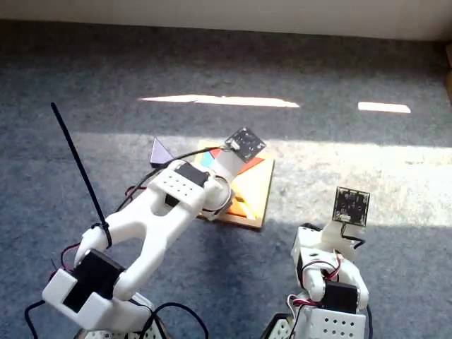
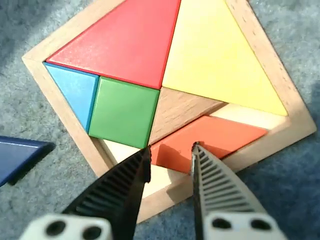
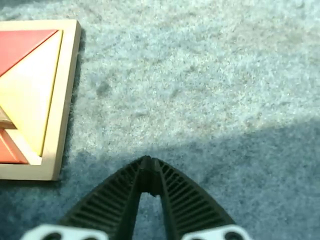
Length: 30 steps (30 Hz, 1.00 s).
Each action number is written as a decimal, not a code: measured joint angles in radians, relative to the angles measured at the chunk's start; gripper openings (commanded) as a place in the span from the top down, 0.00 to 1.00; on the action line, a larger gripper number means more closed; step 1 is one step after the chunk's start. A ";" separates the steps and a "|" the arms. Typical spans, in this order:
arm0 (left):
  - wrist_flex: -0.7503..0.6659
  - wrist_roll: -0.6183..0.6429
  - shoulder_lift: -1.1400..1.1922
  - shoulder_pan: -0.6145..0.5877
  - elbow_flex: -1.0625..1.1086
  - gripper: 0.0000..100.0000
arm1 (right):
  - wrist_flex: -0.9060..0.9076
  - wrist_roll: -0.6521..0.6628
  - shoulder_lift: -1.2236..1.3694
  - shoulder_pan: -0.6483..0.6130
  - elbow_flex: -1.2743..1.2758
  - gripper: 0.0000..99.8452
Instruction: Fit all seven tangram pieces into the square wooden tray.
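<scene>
Just beneath left pincer [image 2: 170, 148], orange parallelogram [image 2: 215, 137].

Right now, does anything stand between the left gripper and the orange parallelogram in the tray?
Nothing visible does. The open left gripper hangs directly over the near end of the orange parallelogram, and no other piece lies between them.
</scene>
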 measured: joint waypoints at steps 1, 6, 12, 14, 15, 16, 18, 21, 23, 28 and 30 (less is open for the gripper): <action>-0.003 -0.002 0.000 0.000 0.000 0.85 | 0.000 0.000 0.000 0.000 0.000 0.99; -0.008 -0.002 0.011 0.025 -0.003 0.86 | 0.000 0.000 0.000 0.000 0.000 0.99; -0.018 -0.002 0.011 0.110 -0.003 0.86 | 0.000 0.000 0.000 0.000 0.000 0.99; -0.018 -0.002 0.011 0.133 -0.003 0.86 | 0.000 0.000 0.000 0.000 0.000 0.99; -0.017 -0.002 0.011 0.143 -0.003 0.86 | 0.000 0.000 0.000 0.000 0.000 0.99; -0.015 -0.002 0.011 0.149 -0.003 0.86 | 0.000 0.000 0.000 0.000 0.000 0.99; -0.015 0.017 0.012 0.152 -0.006 0.86 | 0.000 0.000 0.000 0.000 0.000 0.99; -0.015 0.072 0.014 0.152 -0.034 0.86 | 0.000 0.000 0.000 0.000 0.000 0.99; -0.015 0.089 0.012 0.153 -0.043 0.86 | 0.000 0.000 0.000 0.000 0.000 0.99; -0.015 0.094 -0.097 0.155 -0.017 0.86 | 0.000 0.000 0.000 0.000 0.000 0.99; -0.015 0.100 -0.184 0.141 0.028 0.85 | 0.000 0.000 0.000 0.000 0.000 0.99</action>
